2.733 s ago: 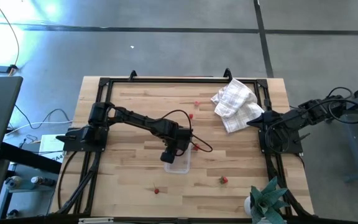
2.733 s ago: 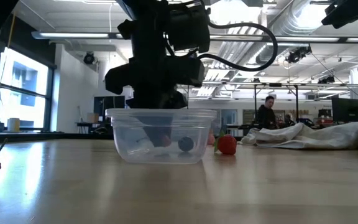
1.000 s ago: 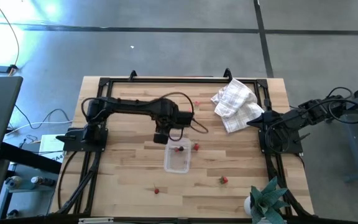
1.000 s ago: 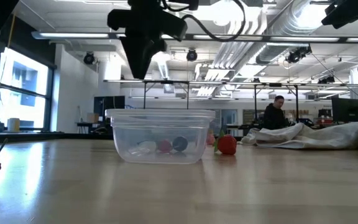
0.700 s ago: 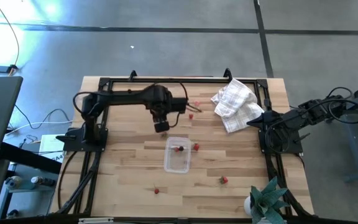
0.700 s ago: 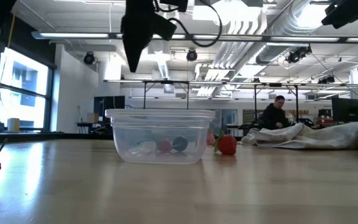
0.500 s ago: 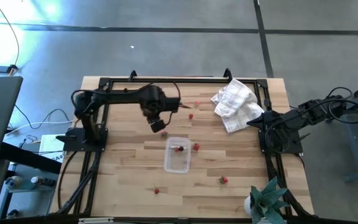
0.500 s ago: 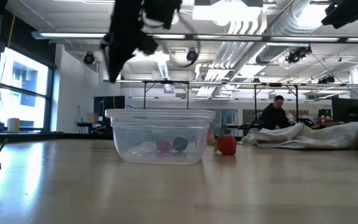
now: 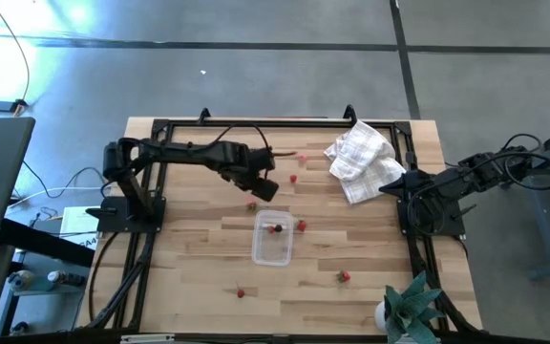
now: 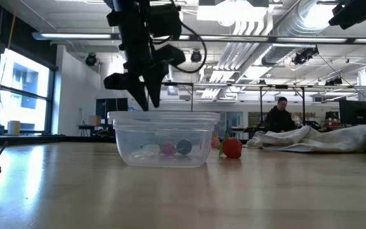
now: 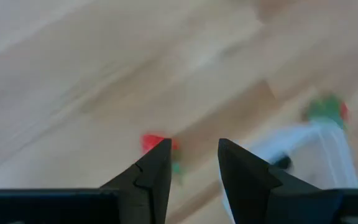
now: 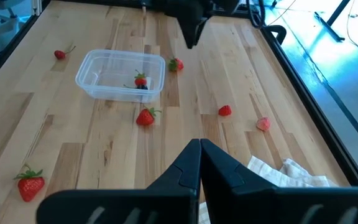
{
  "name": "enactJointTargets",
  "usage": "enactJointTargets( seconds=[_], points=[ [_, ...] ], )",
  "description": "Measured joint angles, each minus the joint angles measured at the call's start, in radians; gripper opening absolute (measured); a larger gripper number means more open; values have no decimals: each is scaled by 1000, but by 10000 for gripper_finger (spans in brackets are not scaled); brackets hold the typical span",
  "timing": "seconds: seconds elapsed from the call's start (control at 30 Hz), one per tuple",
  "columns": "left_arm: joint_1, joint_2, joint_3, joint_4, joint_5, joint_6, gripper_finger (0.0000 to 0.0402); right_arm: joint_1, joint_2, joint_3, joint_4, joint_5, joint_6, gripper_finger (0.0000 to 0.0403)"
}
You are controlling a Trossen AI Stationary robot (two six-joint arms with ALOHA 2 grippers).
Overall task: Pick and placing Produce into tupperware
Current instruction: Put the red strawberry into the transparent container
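Swung up out of the tupperware [image 9: 273, 250] and off to its far side since the first frames: left gripper [image 9: 264, 188], now hanging above bare table [image 9: 189, 277], tips pointed down. Fingers [image 11: 154, 171] apart, nothing between them. Seen from the low view, hovers higher than the tupperware's rim and behind it.

Just under the tips, lying loose on the wood: nearest berry [image 9: 252, 204], red with a green top, touching neither finger. Next out, on the near side of the gripper: the tupperware, upright and open, with a red piece [image 10: 168, 149] and a dark piece [image 10: 183, 147] on its floor. Just beside its wall, outside: side berry [image 9: 302, 225].

Farther from the gripper, toward the white cloth [image 9: 361, 161]: two more berries [image 9: 293, 178], near each other. Well past the tupperware, near the table's front edge: front berry [image 9: 241, 292] and corner berry [image 9: 343, 276], well apart.

Farthest out, at the table's right edge just beside the cloth: right gripper [image 12: 199, 146], fingers pressed together, holding nothing. In the room behind, beyond the cloth: a person [image 10: 278, 116].
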Motion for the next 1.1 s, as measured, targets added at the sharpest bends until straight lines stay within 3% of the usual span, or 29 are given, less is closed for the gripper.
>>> enactJointTargets(
  seconds=[0.27,0.43,0.93,1.1],
  points=[
    [-3,1,0,-130,22,-215,120,0,0,0,0,0,0,0],
    [1,2,0,-128,31,-295,120,0,0,0,0,0,0,0],
    [40,129,0,-49,185,-322,120,0,0,0,0,0,0,0],
    [60,130,0,-61,183,-326,120,0,0,0,0,0,0,0]
  ],
)
